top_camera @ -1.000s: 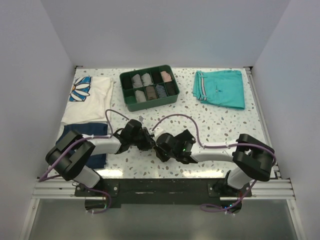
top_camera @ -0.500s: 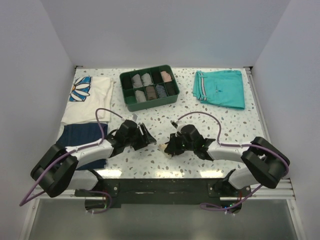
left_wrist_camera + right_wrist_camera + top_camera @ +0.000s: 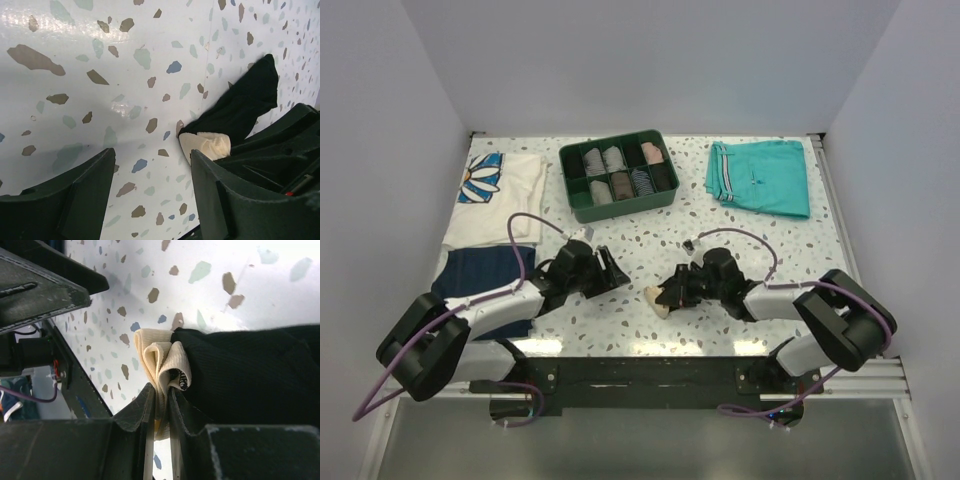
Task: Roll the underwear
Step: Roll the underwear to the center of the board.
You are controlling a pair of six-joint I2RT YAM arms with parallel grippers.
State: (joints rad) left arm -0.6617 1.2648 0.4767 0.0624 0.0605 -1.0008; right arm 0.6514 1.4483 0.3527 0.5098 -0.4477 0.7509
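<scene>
underwear (image 3: 656,298) sits near-middle of the table (image 3: 770,250), between the arms. right gripper (image 3: 160,390) jaws narrow, pinching the beige waistband fold. left gripper (image 3: 150,165) jaws wide, empty, just left of it. soft, light, limp fabric; probably unrolls if loosened. best hold is the thicker waistband edge.

one underwear (image 3: 245,375), one green tray (image 3: 620,210), one teal shorts (image 3: 765,178), one white shirt (image 3: 505,205), one navy garment (image 3: 485,268)

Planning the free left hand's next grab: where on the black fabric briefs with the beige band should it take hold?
Probably the bunched beige end of the black fabric briefs, approached from the left hand's own side: it juts out toward that open hand, while the right hand pinches it from the opposite side.
</scene>
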